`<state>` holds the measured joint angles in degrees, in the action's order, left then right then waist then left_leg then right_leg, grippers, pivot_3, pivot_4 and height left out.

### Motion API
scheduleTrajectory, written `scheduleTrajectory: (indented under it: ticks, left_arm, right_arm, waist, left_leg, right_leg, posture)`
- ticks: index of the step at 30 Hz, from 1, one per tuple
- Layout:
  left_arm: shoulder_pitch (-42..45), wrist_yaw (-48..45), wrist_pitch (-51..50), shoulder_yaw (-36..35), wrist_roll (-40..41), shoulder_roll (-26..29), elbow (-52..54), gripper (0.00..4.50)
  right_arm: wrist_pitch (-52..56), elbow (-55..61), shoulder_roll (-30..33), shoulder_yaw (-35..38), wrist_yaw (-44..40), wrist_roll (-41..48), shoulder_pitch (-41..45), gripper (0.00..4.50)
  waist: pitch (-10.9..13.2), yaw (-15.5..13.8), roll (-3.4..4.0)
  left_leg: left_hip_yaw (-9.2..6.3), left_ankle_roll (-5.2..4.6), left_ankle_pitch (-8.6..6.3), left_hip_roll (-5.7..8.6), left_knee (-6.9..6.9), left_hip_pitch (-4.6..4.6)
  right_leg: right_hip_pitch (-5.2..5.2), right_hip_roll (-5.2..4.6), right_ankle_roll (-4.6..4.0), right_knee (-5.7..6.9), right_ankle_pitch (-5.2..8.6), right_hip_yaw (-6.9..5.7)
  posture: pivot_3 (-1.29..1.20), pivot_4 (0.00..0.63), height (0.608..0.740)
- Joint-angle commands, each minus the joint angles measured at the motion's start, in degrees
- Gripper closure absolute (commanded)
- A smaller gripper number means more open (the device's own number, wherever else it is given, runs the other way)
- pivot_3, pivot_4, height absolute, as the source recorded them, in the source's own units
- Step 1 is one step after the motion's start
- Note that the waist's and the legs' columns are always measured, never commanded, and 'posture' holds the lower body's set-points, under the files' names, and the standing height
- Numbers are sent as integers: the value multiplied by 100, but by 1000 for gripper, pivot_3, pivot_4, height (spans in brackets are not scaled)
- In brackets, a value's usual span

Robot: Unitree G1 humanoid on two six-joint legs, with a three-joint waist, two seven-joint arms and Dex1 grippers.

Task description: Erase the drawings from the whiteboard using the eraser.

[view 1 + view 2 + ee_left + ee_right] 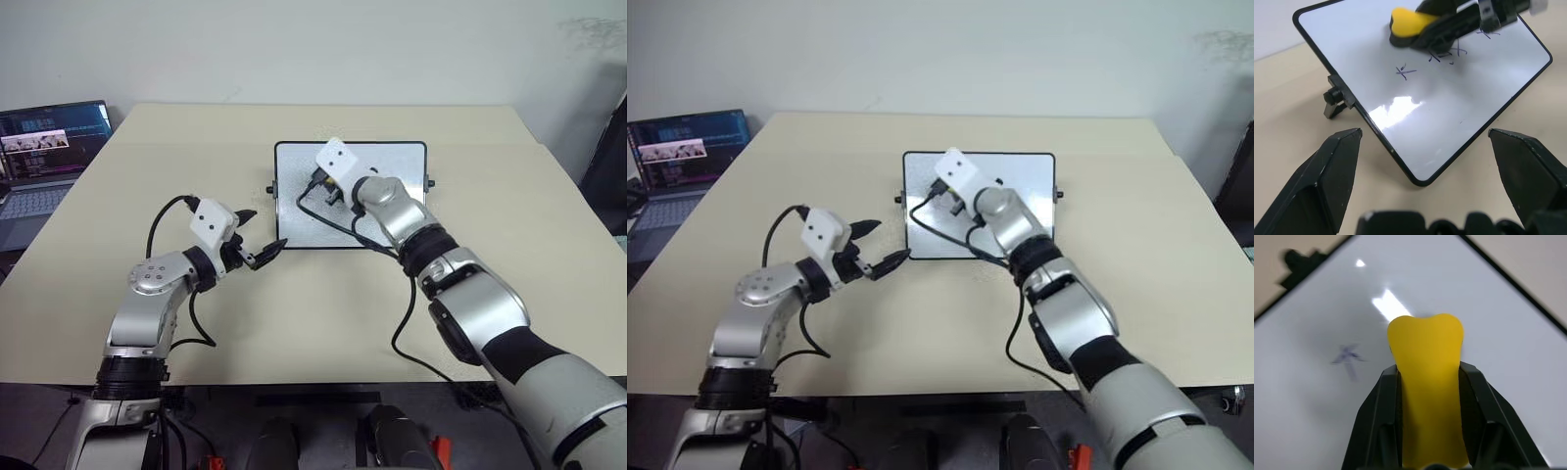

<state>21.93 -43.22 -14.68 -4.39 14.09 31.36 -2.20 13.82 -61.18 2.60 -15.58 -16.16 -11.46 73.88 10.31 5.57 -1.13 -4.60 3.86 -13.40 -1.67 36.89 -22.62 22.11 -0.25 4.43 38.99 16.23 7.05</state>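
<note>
The whiteboard sits at the middle of the table, its black frame and a side knob in view. Three small dark drawings lie in a row on it: a cross, a scribble and one partly behind the right gripper. My right gripper is over the board, shut on the yellow eraser, whose tip is close against the surface beside the marks. My left gripper hovers open and empty off the board's near left corner.
An open laptop stands at the table's far left edge. Black cables trail from both wrists across the board's lower part and the tan table. The right forearm crosses the board's near right corner.
</note>
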Motion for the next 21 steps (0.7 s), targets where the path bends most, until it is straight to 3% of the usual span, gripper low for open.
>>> scheduleTrajectory:
  ticks: [1, 12, 16, 21]
  left_arm:
    - [102, -23, 74, -42, 42, 40, 73, 0]
    - [158, -35, 93, -33, 49, 24, 21, 0]
    - [145, -15, 83, -53, 54, 30, 45, 0]
    - [136, 2, 80, -57, 51, 31, 60, 0]
  right_arm:
    - [248, -105, 64, -145, -190, -242, -54, 3360]
    - [602, 1506, -143, -1160, -1857, -690, -1032, 3376]
    - [692, 1439, -62, -1070, -1600, -761, -935, 3377]
    - [526, 866, -18, -635, -481, -708, -372, 3377]
  waist:
    - [0, 12, 0]
    - [0, 106, 0]
    - [1, 97, 0]
    - [8, 63, -1]
  left_leg:
    - [0, 0, 0, 0, -1, 0]
    - [0, 0, 0, -4, -8, 0]
    - [-1, 0, 0, -4, -8, -8]
    - [-3, 0, 0, -3, -5, -9]
  right_leg:
    - [0, 0, 0, 0, 0, 0]
    - [6, 4, 4, 0, 3, 1]
    - [12, 3, 2, -1, 2, 0]
    - [12, 3, 3, -1, 3, -2]
  posture:
    - [0, 150, 740]
    - [0, 150, 740]
    - [0, 150, 740]
    - [0, 150, 740]
